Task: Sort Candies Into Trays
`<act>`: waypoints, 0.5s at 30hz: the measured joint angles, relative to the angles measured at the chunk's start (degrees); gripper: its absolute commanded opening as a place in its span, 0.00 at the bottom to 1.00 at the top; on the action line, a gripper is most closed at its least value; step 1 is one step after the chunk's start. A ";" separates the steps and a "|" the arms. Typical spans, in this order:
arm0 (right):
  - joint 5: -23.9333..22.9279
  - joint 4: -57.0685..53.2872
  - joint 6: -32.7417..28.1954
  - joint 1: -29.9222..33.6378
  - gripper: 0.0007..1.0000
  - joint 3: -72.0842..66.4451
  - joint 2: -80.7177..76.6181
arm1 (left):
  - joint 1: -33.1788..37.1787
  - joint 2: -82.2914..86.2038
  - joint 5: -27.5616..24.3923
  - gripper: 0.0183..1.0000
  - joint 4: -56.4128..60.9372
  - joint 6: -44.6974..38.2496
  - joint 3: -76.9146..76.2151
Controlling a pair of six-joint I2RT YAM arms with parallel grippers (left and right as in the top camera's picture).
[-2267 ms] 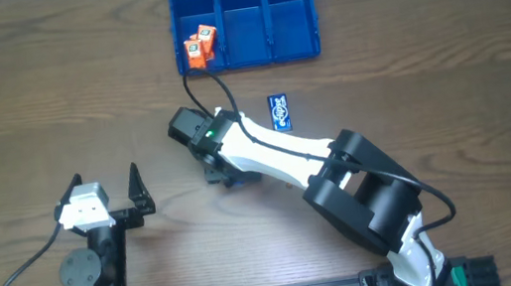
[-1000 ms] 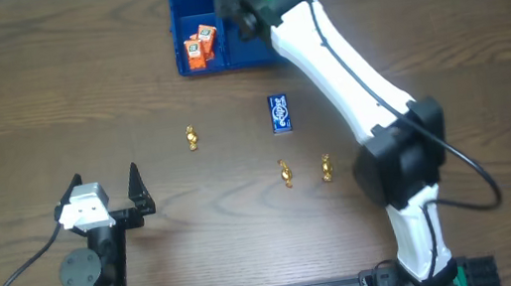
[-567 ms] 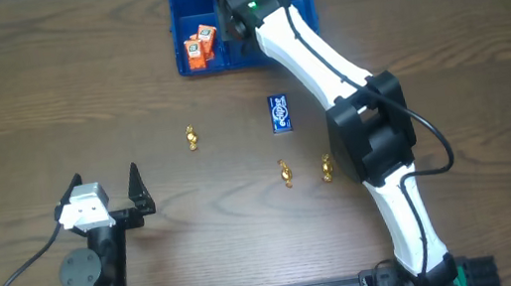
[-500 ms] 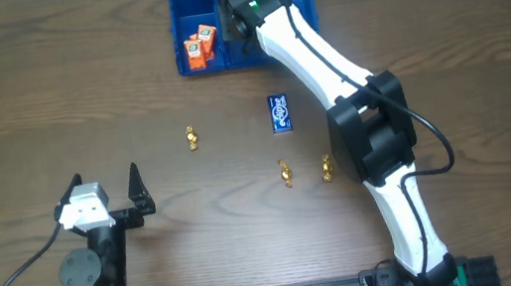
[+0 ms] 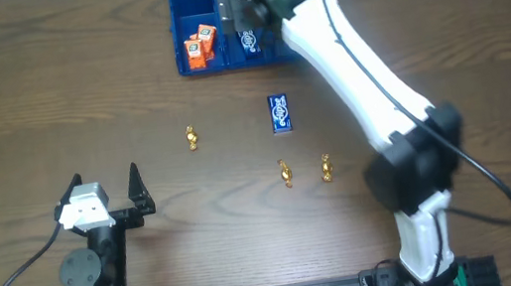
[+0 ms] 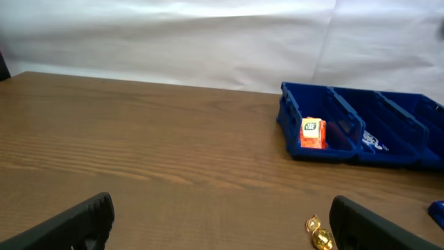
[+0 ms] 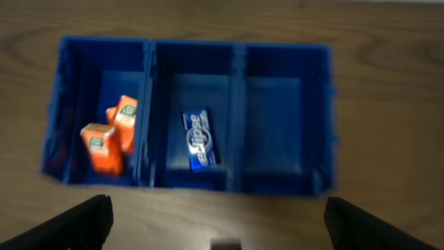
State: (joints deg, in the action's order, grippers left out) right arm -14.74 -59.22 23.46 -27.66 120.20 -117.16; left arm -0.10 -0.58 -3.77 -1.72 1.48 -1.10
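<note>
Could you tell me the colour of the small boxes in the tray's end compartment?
Orange boxes; best seen in the right wrist view.

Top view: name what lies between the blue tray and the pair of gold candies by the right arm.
One blue packet lies flat on the table there, apart from both; the top view shows it.

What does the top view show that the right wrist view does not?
Top view: three gold candies and a loose blue pack on the table, plus the open left claw. Right wrist view: the third compartment, which the right arm covers from above. Both: the blue tray, orange boxes in one end compartment, a second blue pack in the middle one.
</note>
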 measured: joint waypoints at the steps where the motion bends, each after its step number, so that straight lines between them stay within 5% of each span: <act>1: -0.07 -0.15 0.09 -0.07 1.00 -1.55 2.01 | 0.00 -0.02 0.00 1.00 -0.04 -0.02 0.00; 11: 5.73 10.08 5.31 -2.47 1.00 -37.83 9.40 | 0.00 0.00 0.00 1.00 -0.04 -0.02 0.00; 15: 6.91 11.74 6.47 -3.80 1.00 -41.94 9.09 | 0.00 0.00 0.02 1.00 -0.02 -0.02 0.00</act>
State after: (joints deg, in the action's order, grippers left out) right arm -7.84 -47.48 29.93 -31.46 78.26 -108.07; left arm -0.10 -0.58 -3.75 -1.74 1.45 -1.10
